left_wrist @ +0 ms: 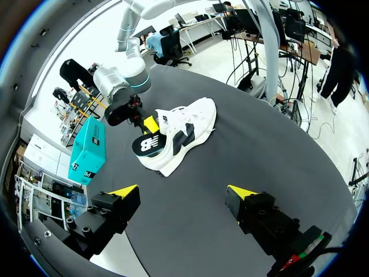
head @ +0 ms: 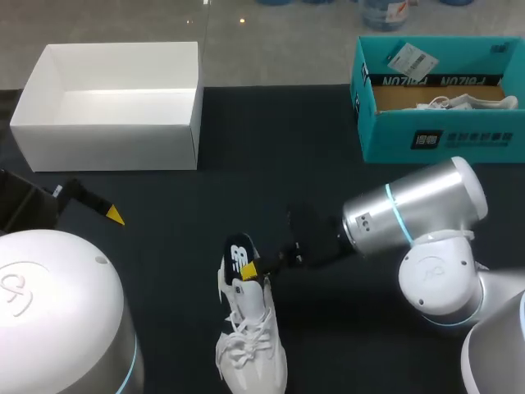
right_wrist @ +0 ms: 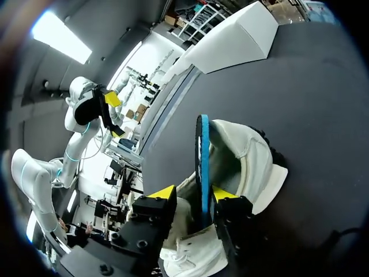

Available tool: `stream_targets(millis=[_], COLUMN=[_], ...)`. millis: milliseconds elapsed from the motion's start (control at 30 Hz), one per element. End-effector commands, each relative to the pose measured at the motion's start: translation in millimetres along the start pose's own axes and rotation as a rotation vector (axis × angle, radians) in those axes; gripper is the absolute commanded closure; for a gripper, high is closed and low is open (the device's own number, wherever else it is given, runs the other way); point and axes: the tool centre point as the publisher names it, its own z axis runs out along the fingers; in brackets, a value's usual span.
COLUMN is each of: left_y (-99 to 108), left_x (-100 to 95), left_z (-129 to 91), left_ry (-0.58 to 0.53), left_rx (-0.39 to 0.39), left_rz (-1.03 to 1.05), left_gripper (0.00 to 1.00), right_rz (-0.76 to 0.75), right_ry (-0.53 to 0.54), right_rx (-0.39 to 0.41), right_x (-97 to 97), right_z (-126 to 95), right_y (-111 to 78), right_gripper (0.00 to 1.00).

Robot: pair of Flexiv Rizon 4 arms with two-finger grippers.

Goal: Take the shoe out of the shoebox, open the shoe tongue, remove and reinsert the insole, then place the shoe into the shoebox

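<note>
Robotics lab: left arm (head: 57, 320), right arm (head: 418, 212) at black worktable (head: 328, 164); desks (left_wrist: 199, 23), office chairs (left_wrist: 173, 46) behind.

One white box (head: 107, 148), one teal shoebox (head: 443, 141) — one insole (head: 239, 254), two shoes (head: 250, 345)

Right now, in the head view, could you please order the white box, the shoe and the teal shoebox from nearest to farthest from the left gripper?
1. white box, just behind the left gripper.
2. shoe, near middle, its insole in the right gripper.
3. teal shoebox, far right corner.
</note>
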Motion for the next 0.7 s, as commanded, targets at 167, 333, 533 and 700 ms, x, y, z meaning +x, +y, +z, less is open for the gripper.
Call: stream_targets(millis=[167, 333, 533, 700], left_y=[0.3, 0.3, 0.3, 0.3], left_x=[-0.2, -0.2, -0.2, -0.2], left_z=[-0.2, -0.2, -0.2, -0.2], left_ry=[0.003, 0.003, 0.003, 0.003], left_rx=[-0.001, -0.001, -0.001, -0.001], left_rz=[0.0, 0.0, 0.0, 0.0], left_gripper=[0.0, 0.0, 0.0, 0.0], right_rz=[-0.02, -0.025, -0.007, 0.029], right_ry=[-0.015, -0.009, -0.004, 0.007], right_rx=[0.029, 0.036, 0.036, 0.042], right_x=[-3.2, -4.2, -2.2, 1.4], right_z=[-5.5, -2.9, 0.1, 5.0], right_y=[18.6, 20.7, 9.4, -8.1], right_gripper=[0.72, 1.0, 1.0, 1.0])
